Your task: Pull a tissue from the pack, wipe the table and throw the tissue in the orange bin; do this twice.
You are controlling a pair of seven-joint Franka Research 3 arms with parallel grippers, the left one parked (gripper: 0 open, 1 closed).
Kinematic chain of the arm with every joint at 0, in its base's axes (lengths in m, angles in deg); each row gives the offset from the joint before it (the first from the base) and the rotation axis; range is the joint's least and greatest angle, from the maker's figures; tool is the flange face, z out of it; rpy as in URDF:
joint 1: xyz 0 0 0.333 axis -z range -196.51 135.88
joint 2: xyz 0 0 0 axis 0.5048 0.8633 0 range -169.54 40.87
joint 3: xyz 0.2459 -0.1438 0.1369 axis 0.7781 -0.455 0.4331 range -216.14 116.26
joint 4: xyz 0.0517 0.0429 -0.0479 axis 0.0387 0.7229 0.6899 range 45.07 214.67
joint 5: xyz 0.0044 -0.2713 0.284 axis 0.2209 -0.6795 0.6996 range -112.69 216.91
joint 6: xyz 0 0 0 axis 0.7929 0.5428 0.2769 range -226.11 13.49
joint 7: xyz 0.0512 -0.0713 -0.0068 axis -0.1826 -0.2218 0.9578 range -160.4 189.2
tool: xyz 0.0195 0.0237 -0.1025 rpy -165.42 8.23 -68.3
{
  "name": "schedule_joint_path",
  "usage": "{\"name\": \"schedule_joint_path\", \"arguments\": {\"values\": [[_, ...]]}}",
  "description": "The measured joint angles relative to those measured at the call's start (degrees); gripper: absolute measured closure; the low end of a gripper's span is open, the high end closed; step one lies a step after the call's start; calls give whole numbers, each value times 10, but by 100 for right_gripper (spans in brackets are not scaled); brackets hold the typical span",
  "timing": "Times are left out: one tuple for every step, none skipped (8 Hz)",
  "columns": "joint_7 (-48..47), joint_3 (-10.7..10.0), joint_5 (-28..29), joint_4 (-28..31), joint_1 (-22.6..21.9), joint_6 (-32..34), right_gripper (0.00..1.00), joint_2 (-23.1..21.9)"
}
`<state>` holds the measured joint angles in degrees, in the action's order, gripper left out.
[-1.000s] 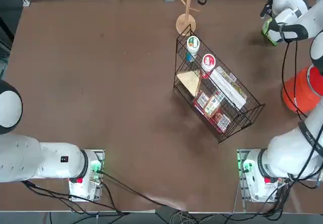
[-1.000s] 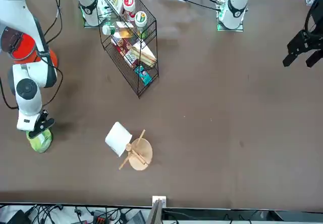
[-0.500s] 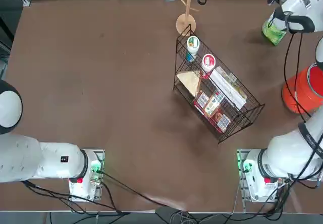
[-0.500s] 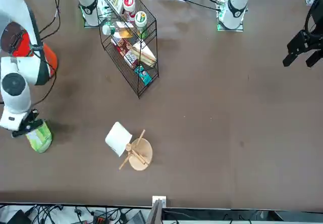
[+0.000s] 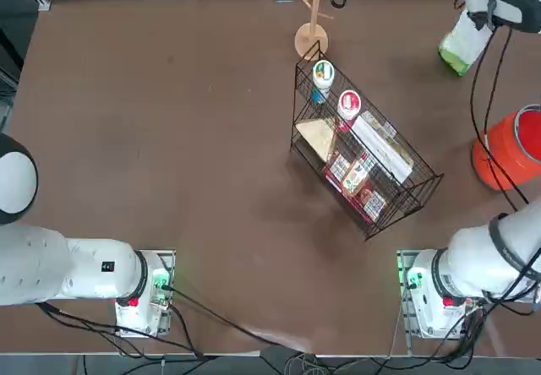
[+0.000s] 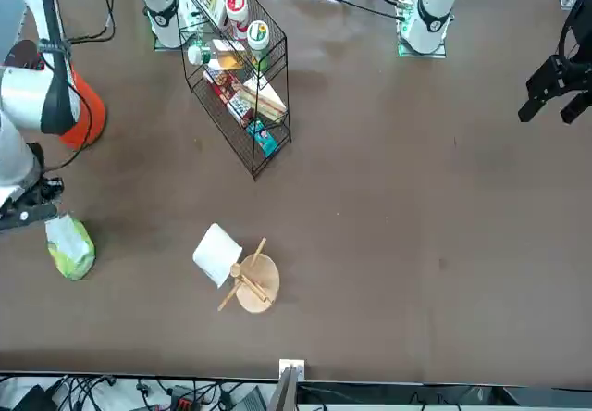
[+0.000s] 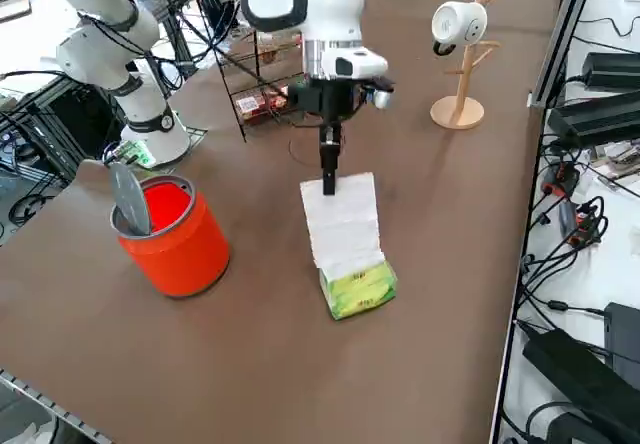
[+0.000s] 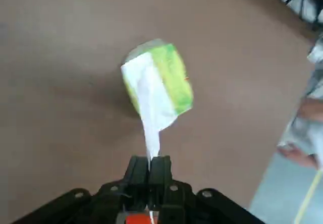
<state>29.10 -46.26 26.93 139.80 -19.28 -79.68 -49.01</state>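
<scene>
Where end effector (image 7: 329, 182) pinches, thin white tissue (image 7: 343, 222)

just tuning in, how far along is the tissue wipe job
Early stage, by the look of it. In hand: the right tool is shut on a tissue, drawing it up out of the green pack, whose lower end is at the pack. Left: freeing it, wiping the table, dropping it in the orange bin. Whether this is the first or second round can't be told.
</scene>
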Motion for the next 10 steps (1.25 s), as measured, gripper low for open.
{"name": "schedule_joint_path", "arguments": {"values": [[-1, 8, 47, -15, -1, 62, 99, -17], [-16, 16, 100, -32, -1, 123, 99, -30], [-50, 25, 149, -39, -4, 169, 99, -42], [-109, 34, 185, -38, -15, 195, 99, -49], [-186, 39, 209, -31, -37, 205, 99, -53], [-267, 42, 223, -16, -67, 201, 99, -55], [-330, 44, 237, 10, -92, 180, 99, -60], [-367, 45, 254, 46, -105, 145, 99, -70], [-391, 44, 269, 86, -111, 110, 99, -83], [-419, 44, 278, 123, -121, 75, 99, -94]]}}
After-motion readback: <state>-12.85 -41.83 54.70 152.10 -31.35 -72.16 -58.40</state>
